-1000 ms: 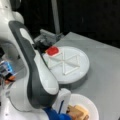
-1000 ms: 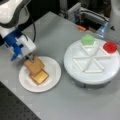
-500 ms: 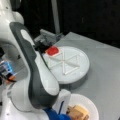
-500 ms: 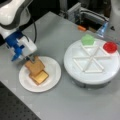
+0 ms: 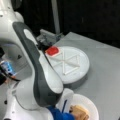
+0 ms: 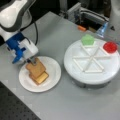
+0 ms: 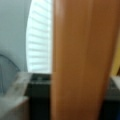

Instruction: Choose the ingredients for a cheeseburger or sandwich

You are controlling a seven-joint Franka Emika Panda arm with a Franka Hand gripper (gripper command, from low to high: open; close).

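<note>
My gripper (image 6: 31,60) sits low over the white paper plate (image 6: 53,75), at a front view's left, its blue body just above the near edge of the sandwich stack (image 6: 37,71). The fingertips meet the upper corner of the top toast square (image 6: 35,68), and in the wrist view that toast (image 7: 82,60) fills the frame as a broad upright brown band between the dark fingers (image 7: 40,95), so I read my jaws as closed on its edge (the ribbed rim of the plate (image 7: 40,37) shows pale behind it). In a front view my own arm hides most of this; only the blue body near the gripper (image 5: 65,110) and a bit of the stack (image 5: 79,112) on the plate (image 5: 91,103) show at the bottom.

The stack is not finished yet: the top toast is still in my gripper, slightly askew over a yellow cheese square (image 6: 43,78), whose corner sticks out at the lower right, with a second toast square (image 6: 33,78) showing lower at the left.

Well apart, at a front view's right, stands the white sectioned tray (image 6: 91,72). The green leaf (image 6: 87,40) lies in a far compartment and the red disc (image 6: 110,47) in the one beside it. The red disc (image 5: 52,51) also shows on the tray (image 5: 75,75) near my arm.
</note>
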